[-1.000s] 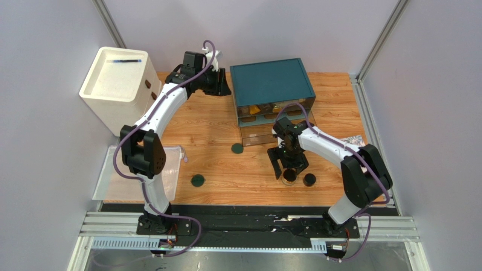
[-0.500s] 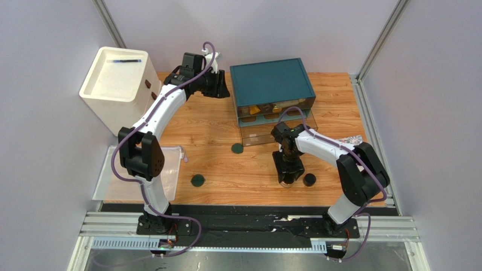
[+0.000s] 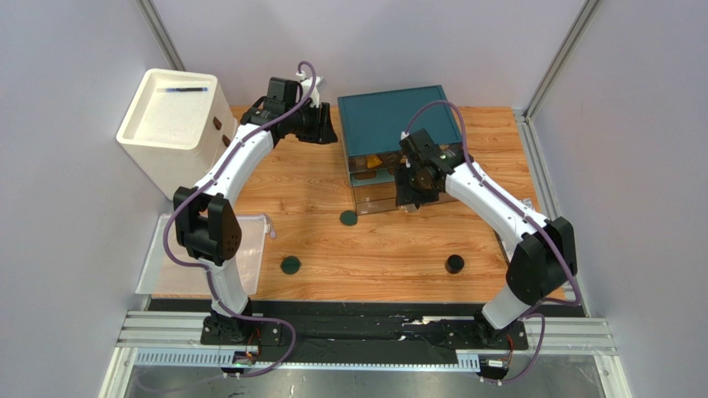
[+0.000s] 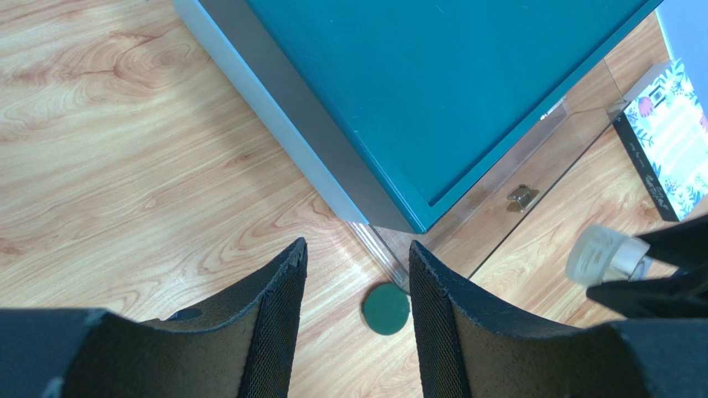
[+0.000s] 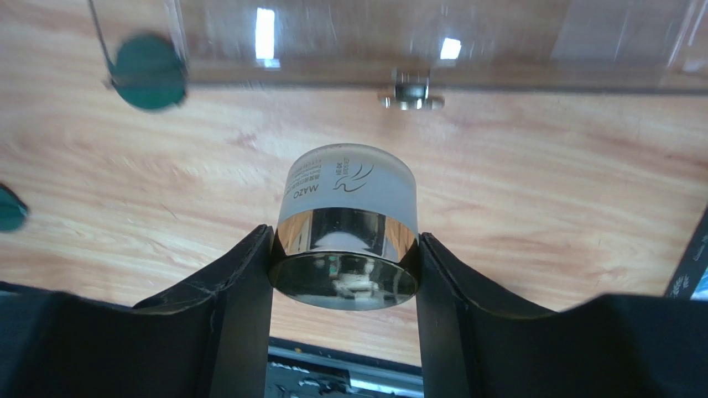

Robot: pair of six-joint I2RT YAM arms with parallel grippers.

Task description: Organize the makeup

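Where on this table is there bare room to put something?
Bare wood: along the front between the near green disc and the dark jar, and between the left arm and the teal box. Crowded: the open drawer's front, where the right gripper holds a frosted jar.

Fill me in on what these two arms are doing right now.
The right gripper is clamped on a round jar, held off the table in front of the pulled-out clear drawer of the teal box. The left gripper hovers open and empty beside the box's left side. Another dark jar and two green discs lie on the table, not yet put away.
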